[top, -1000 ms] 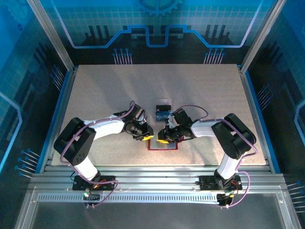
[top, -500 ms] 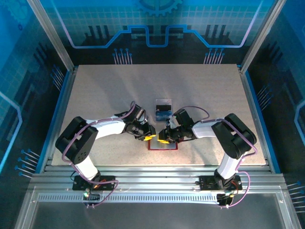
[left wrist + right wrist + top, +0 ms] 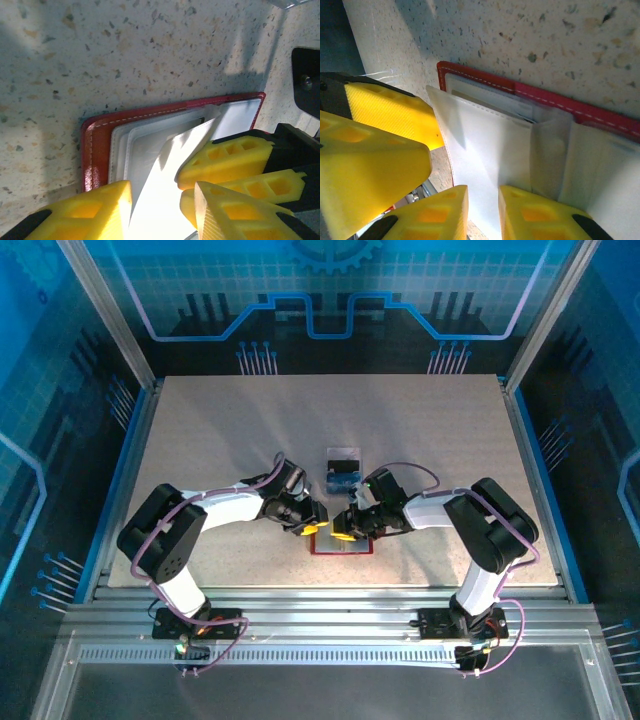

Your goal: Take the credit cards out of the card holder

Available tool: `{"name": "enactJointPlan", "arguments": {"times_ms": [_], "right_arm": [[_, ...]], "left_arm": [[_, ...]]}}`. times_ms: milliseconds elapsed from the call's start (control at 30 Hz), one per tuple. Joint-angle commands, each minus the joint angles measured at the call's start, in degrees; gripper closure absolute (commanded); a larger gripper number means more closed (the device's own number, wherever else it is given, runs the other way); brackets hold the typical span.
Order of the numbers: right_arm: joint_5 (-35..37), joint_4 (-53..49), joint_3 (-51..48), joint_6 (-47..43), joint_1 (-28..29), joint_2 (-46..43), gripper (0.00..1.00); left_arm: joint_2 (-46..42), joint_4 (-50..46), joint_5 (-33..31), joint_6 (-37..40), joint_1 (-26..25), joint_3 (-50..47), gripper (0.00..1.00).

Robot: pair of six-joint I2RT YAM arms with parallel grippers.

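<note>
Speckled beige table; clear plastic tray mid-table; blue backdrop.

The card holder lies open and flat on the counter, close to the middle of its near edge. It is red and leather-like, with a rounded corner and a line of pale stitching just inside its border. Inside sit pale, cloudy clear pockets stacked one over another. One pocket leaf is lifted off the stack and stands tilted, its free edge raised above the rest. Whether any pocket has a card in it cannot be told. Just beyond the holder, toward the counter's middle, lie a blue card and, on its far side, a dark card, both too small for detail.
</note>
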Motion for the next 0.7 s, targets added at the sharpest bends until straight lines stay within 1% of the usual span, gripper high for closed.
{"name": "enactJointPlan", "arguments": {"times_ms": [0,100,200,367,567,667], "right_arm": [[0.6,-2.2,-1.6,0.0,-0.9,0.8,0.77],[0.6,-2.2,-1.6,0.0,-0.9,0.8,0.77],[0.4,-2.2,-1.5,0.0,-0.9,0.8,0.77],[0.4,-2.5,-1.6,0.1,-1.0,0.2,0.77],[0.2,-3.9,-1.3,0.4,-1.6,-3.4,0.75],[0.8,-7.4,-0.4,-0.7,-2.0,-5.9,0.74]], "left_arm": [[1.0,0.9,2.2,-0.7,-0.6,-0.7,0.63],[1.6,1.7,3.4,-1.1,-0.7,-0.7,0.67],[2.1,3.3,4.4,-2.0,-0.7,-0.7,0.67],[1.3,3.0,4.3,-2.0,-0.7,-0.6,0.68],[0.3,1.0,4.2,-0.7,-0.7,0.5,0.68],[0.1,0.5,4.5,-0.3,-0.8,0.8,0.69]]}}
